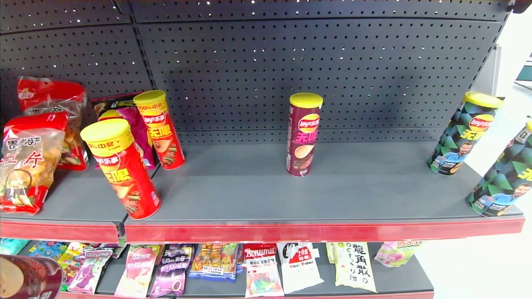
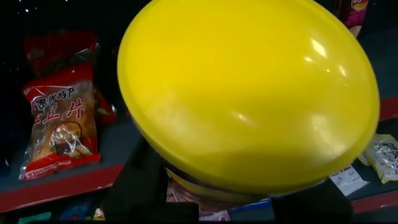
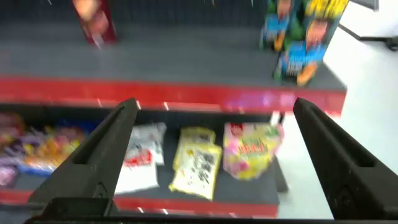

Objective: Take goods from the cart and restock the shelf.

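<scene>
The can [image 2: 249, 93] is clamped between the left end effector [image 2: 224, 199] fingers. Its yellow lid is turned straight at the wrist camera, so the long axis runs away from it. The right end effector [image 3: 211, 162] is held wide apart and empty, with the shelf [image 3: 186, 56] ahead of it.

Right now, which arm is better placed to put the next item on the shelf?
Left, probably. The left hand seems to grip a yellow-lidded can facing the shelf. The right hand is open and empty, so it would need to fetch something first.
</scene>
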